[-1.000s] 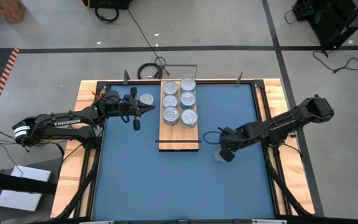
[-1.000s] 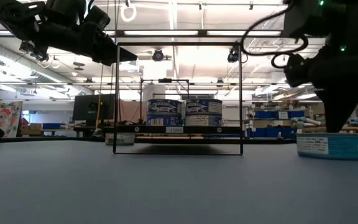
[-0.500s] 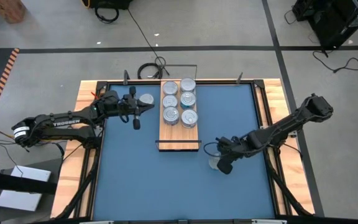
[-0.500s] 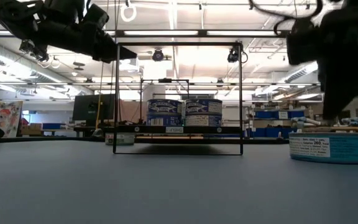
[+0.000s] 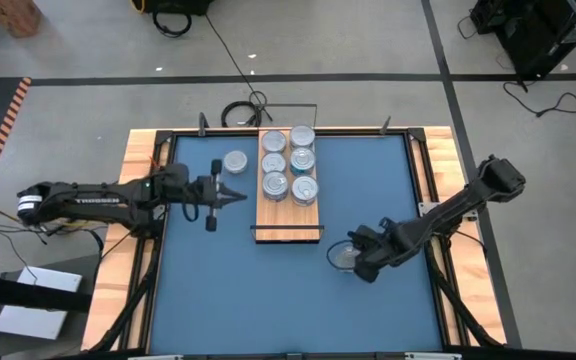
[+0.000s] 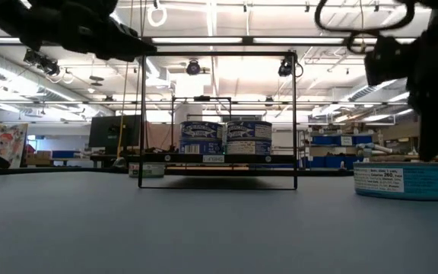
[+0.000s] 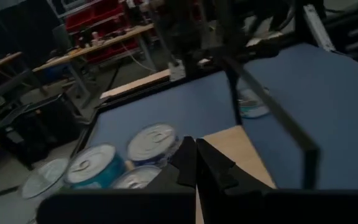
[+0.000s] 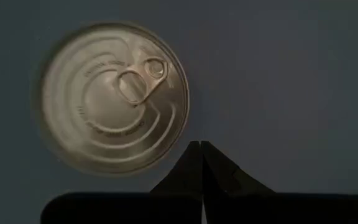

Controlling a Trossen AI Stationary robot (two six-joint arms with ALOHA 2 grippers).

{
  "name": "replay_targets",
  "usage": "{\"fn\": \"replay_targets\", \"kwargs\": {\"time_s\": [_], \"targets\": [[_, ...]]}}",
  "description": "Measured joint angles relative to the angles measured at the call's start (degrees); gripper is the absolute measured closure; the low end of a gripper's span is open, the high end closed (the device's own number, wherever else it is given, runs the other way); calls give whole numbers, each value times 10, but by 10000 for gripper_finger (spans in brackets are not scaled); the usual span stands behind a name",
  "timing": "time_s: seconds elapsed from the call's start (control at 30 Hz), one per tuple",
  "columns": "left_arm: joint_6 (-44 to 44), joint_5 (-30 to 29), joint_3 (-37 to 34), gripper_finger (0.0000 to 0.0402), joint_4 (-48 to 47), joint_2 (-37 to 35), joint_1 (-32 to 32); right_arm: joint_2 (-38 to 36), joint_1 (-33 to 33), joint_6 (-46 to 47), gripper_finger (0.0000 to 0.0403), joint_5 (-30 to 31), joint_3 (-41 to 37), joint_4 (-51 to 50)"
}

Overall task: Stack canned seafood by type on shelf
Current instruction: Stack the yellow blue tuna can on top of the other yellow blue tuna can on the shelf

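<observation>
Canned seafood was seen in 3 places. At least 8 tins [image 5: 289,163] stood in 2 rows of 3 places, the nearest place in each row stacked 2 high, on the far half of the shelf [image 5: 288,220], a light-wood board lying lengthwise near the middle of the blue desk [image 5: 258,290]; the near half of the board was bare. In the low view 4 of those tins [image 6: 226,138] were seen in 2 stacks side by side behind the thin black frame [image 6: 217,55] at the shelf's near end, a frame that stood between the open desk and the tins.

1 lone tin [image 5: 235,161] stood on the desk just beside the shelf's left edge, near its far end. Another tin [image 5: 345,254], silver top up with its pull ring showing, lay on the desk to the right of the shelf's near end, apart from the board.

The left gripper [image 5: 236,196] was held above the desk left of the shelf, nearer than the lone tin and pointing toward the board, its fingers [image 7: 194,163] clenched together on nothing. The right gripper [image 5: 358,262] was held low just beside the right-hand tin [image 8: 114,96], its fingers [image 8: 200,163] pressed together and gripping nothing, their tips at the tin's rim.

Black cables [image 5: 243,108] lay on the grey floor beyond the desk.
</observation>
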Motion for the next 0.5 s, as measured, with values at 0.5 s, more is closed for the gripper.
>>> {"fn": "replay_targets", "kwargs": {"time_s": [0.5], "targets": [[10, -211, 0, 400, -41, 0, -210, 113, 11, -51, 402, -6, 7, 167]]}}
